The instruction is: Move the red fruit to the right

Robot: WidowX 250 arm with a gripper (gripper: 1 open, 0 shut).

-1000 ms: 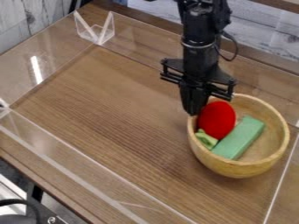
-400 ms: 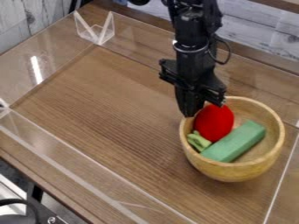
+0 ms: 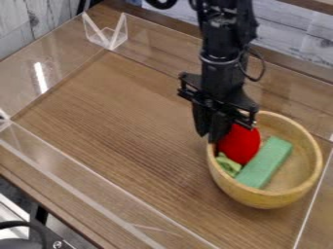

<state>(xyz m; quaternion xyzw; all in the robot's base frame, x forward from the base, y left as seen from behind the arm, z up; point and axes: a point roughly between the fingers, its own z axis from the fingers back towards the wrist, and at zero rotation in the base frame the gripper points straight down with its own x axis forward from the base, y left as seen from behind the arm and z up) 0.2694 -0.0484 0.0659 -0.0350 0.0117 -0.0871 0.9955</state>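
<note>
The red fruit (image 3: 242, 145), a small strawberry, lies inside the wooden bowl (image 3: 268, 197) at the right of the table. It leans against a flat green block (image 3: 267, 162). My gripper (image 3: 219, 127) hangs straight down over the bowl's left rim. Its dark fingertips (image 3: 208, 126) are at the fruit's upper left side. They look slightly apart, but the frame does not show whether they still pinch the fruit. The fruit's leafy cap shows as a pale green patch (image 3: 227, 161) below it.
A clear acrylic wall (image 3: 39, 68) runs around the wooden table. Its right pane (image 3: 318, 209) stands close to the right of the bowl. A small clear bracket (image 3: 104, 32) sits at the back left.
The gripper has come down and slightly right, and its fingers look a little wider than before. The bowl with the fruit and block has shifted a little toward the front.
</note>
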